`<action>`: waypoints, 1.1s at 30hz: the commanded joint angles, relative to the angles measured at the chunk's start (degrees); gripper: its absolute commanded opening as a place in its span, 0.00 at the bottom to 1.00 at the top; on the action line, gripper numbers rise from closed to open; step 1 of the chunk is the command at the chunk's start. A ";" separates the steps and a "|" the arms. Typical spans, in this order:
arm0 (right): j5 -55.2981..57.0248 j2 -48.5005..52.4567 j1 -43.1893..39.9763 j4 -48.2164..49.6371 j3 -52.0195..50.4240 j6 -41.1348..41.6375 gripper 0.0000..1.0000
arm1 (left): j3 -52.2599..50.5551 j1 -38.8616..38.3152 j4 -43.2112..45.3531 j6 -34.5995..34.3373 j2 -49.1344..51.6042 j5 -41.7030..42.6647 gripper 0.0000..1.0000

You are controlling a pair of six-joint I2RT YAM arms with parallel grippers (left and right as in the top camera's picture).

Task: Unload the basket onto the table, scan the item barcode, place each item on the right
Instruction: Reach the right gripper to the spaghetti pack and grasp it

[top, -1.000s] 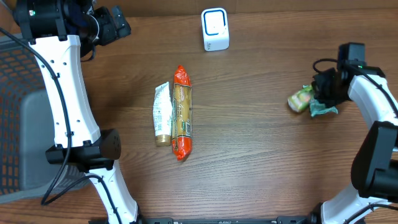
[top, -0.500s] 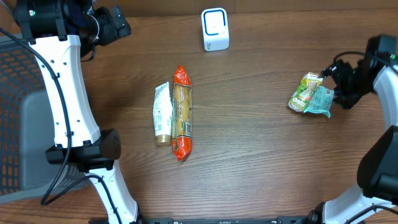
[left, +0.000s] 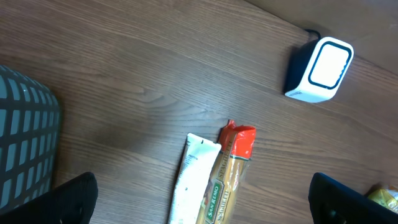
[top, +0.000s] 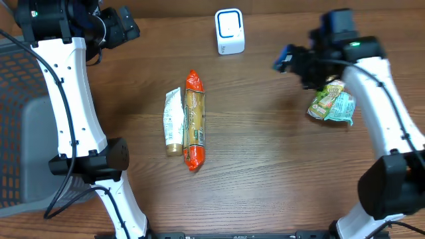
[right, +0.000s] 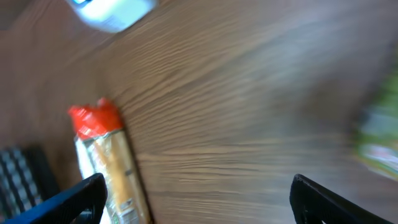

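Wooden table [top: 265, 166]: scanner [top: 230, 31] at far edge, tube [top: 174, 123] touching sausage pack [top: 194, 119] at centre, green packet [top: 332, 104] at right. Left gripper [left: 202, 196], right gripper [right: 199, 193]: jaws wide apart, empty.

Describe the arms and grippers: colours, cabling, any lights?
The left arm and right arm both have white link shells with black joint housings. A thin black cable runs loose along the left arm. The right arm has a small green light near the wrist. The left gripper is black. The right gripper is black with blue on its fingers.
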 commanded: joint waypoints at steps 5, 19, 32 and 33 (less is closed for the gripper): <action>2.99 0.02 14.71 9.20 -5.14 -0.90 0.95 | 0.09 -0.39 -0.11 1.07 -1.49 -0.39 1.00; 5.31 12.74 30.36 19.12 -6.49 -0.66 0.91 | 0.09 -0.37 -0.11 1.07 -1.49 -0.37 0.99; 1.86 18.88 32.79 22.93 -6.49 0.87 0.90 | 0.09 -0.39 -0.11 1.09 -1.49 -0.37 1.00; 1.86 18.91 33.07 23.23 -6.49 0.87 0.89 | 0.09 -0.39 -0.11 1.07 -1.49 -0.39 1.00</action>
